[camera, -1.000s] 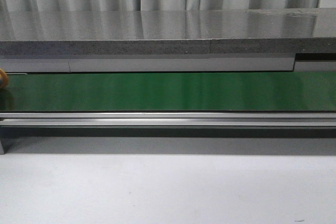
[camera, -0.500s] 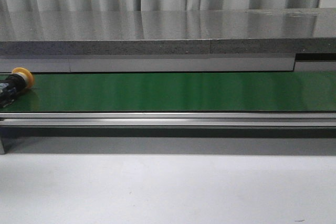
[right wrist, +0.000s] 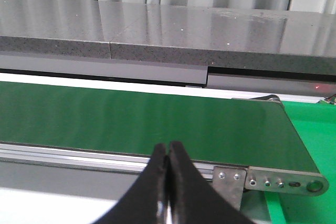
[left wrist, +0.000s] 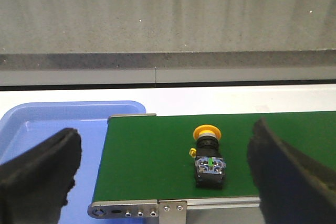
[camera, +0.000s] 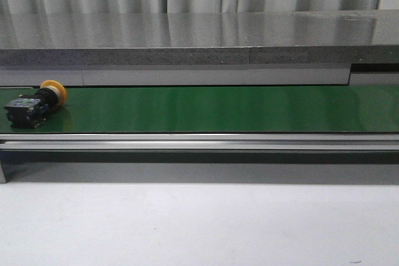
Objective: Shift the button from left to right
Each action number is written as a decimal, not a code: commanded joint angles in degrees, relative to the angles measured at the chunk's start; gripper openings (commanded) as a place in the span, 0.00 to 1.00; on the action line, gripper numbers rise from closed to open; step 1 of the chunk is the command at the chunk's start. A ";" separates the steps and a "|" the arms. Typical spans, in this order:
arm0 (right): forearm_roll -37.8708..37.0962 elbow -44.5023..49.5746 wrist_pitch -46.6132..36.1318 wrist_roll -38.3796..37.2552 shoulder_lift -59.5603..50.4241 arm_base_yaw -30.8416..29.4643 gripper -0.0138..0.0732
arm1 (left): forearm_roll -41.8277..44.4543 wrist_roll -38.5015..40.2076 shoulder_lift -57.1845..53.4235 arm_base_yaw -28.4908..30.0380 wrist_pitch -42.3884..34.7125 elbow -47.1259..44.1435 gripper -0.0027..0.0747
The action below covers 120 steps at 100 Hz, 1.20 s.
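The left gripper (left wrist: 163,174) hangs wide open, its two dark padded fingers (left wrist: 39,169) spread far apart at either side of the wrist view, nothing between them, and right there in the gap beyond sits the button (left wrist: 208,153). It's lying on its side on the green conveyor belt (left wrist: 152,156), near the belt's left end, orange-yellow cap pointing away toward the grey counter (left wrist: 168,19), black body nearer the arm. A blue tray (left wrist: 31,129) sits just beside that end of the belt. Over on the other side, the right gripper (right wrist: 168,156) is pinched fully closed on nothing, looking down the belt's far end with a green bin (right wrist: 310,129) past it. Now the button itself: I'd call it light, hard plastic, rigid, no worry about crushing, but the round cap looks apt to roll or slip, so the flat sides of the boxy black body are the place to squeeze. And look at the front view, the button (camera: 34,104) is fully in sight now; half a second ago it was only poking in at the left edge, so it's riding the belt rightward.
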<state>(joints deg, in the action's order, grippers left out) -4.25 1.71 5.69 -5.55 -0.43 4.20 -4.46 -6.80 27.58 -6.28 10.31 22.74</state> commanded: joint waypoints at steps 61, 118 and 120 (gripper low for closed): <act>-0.61 -0.03 -4.62 0.00 -1.02 0.10 0.08 | -0.71 0.03 -8.92 -0.46 -5.13 -4.03 0.69; -0.61 -0.03 -4.62 0.00 -1.02 0.10 0.08 | -0.60 0.03 -8.92 -0.46 -5.13 -4.03 0.04; -0.61 -0.03 -4.62 0.00 -1.02 0.10 0.08 | -0.60 0.03 -8.92 -0.46 -5.13 -4.03 0.04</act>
<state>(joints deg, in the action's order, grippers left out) -4.25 1.71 5.69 -5.55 -0.43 4.20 -4.58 -6.80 18.25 -6.28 10.06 17.17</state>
